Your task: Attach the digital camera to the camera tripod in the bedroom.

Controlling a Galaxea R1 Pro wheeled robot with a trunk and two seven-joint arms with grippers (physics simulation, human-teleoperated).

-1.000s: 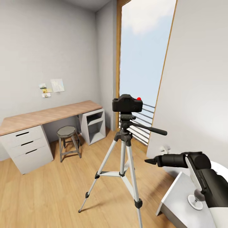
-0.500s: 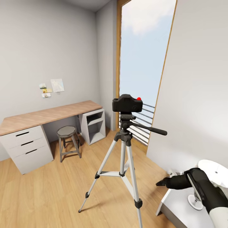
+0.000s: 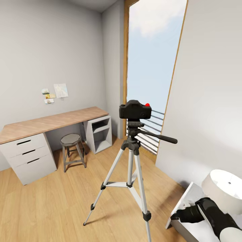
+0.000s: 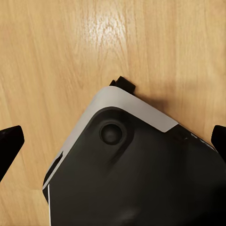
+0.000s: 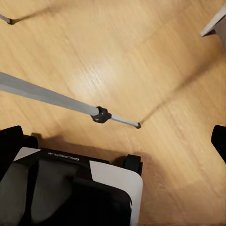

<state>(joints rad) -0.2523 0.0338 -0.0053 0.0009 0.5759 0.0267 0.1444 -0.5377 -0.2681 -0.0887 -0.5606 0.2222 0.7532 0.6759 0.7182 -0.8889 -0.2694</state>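
Note:
The black digital camera (image 3: 135, 110), with its red button on top, sits on the head of the camera tripod (image 3: 130, 158). The tripod stands on the wood floor before the tall window, its pan handle pointing right. My right gripper (image 3: 175, 215) hangs low at the right, well below the camera and right of the tripod's legs. In the right wrist view my right gripper (image 5: 115, 139) is open and empty over the floor, with a silver tripod leg (image 5: 47, 94) crossing beneath it. My left gripper (image 4: 113, 139) is open and empty above my own base.
A wood-topped desk (image 3: 50, 122) with white drawers runs along the left wall, and a small grey stool (image 3: 71, 151) stands before it. A white bedside table (image 3: 190, 201) with a white lamp (image 3: 223, 190) is at the lower right. Open floor lies left of the tripod.
My right arm has dropped from about tripod-hub height down beside the bedside table, uncovering the lamp. The camera and tripod have not moved.

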